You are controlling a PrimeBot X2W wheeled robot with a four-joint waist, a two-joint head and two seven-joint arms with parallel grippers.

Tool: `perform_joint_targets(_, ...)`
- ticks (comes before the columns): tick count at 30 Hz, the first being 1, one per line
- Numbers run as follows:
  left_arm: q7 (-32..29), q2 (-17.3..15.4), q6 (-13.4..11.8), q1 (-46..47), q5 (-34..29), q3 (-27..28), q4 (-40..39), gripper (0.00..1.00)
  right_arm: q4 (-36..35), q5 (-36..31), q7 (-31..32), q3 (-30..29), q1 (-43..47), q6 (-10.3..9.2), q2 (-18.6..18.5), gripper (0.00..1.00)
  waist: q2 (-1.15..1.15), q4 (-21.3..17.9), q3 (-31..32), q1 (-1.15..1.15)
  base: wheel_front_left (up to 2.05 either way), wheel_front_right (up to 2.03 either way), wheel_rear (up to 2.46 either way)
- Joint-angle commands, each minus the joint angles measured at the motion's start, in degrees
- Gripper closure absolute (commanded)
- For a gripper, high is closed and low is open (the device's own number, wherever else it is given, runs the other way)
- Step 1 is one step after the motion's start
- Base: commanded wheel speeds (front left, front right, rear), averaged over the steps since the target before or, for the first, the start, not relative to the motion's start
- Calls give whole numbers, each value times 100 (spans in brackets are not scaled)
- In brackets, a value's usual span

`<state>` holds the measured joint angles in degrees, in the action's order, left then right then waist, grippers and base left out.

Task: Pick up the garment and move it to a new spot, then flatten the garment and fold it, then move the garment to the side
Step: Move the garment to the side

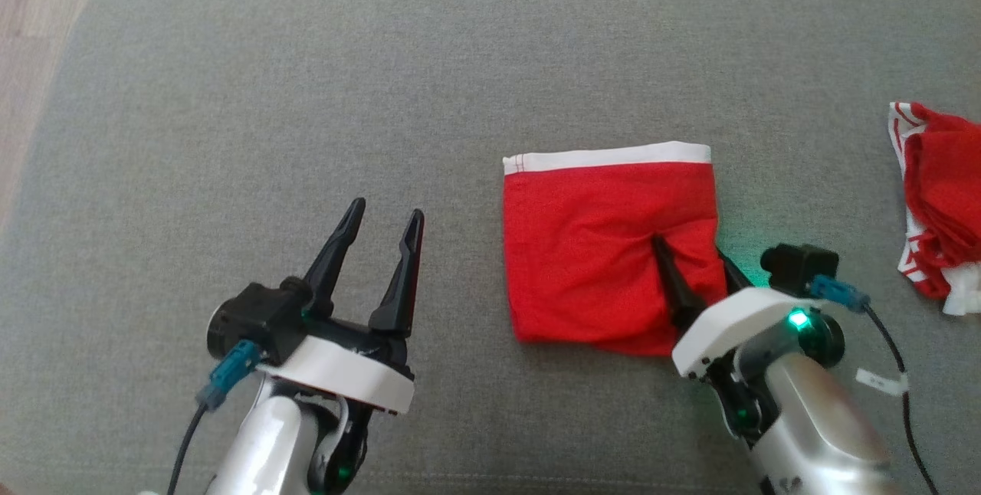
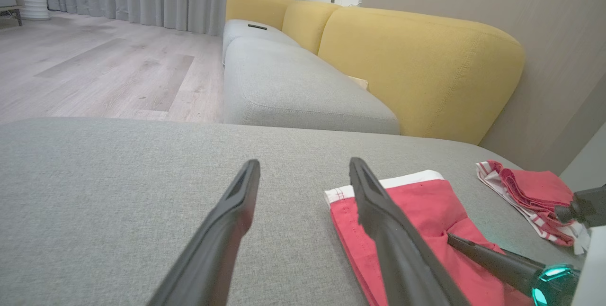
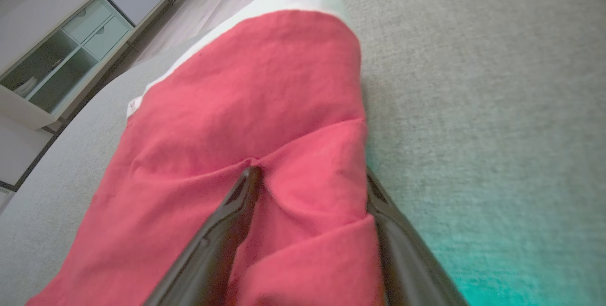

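Observation:
The garment (image 1: 598,250) is red with a white waistband and lies folded into a flat square on the grey cushion (image 1: 306,96), right of centre. My right gripper (image 1: 687,246) is open at the garment's lower right corner. Its left finger presses on top of the fabric and its right finger runs along the right edge, so a puckered strip of cloth sits between them. The right wrist view shows the same garment (image 3: 236,107) and gripper (image 3: 310,173). My left gripper (image 1: 387,208) hovers open and empty to the left of the garment (image 2: 426,211), also seen in its own view (image 2: 304,163).
A second red and white cloth (image 1: 939,204) lies crumpled at the cushion's right edge (image 2: 530,192). Beyond the cushion stand a yellow-backed sofa (image 2: 416,59) and wooden floor (image 2: 94,59). A low cabinet (image 3: 71,45) stands across the room.

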<state>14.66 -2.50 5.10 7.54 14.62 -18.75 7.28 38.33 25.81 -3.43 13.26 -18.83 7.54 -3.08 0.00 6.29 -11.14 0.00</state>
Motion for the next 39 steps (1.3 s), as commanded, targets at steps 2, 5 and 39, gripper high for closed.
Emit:
perform_joint_targets(2,34,-38,4,228,-46,149,-182,0,54,82,65,246,-229,-5,20,0,0,19,-19,0,0,0,0)
perform_joint_targets(5,34,-38,0,218,-66,169,-184,0,229,5,12,452,-371,-5,19,30,0,-10,-12,0,0,0,0)
perform_joint_targets(39,34,-38,36,653,-211,0,-353,0,-617,-1276,-58,928,-1775,-5,-3148,100,0,-1761,-341,0,0,0,0)
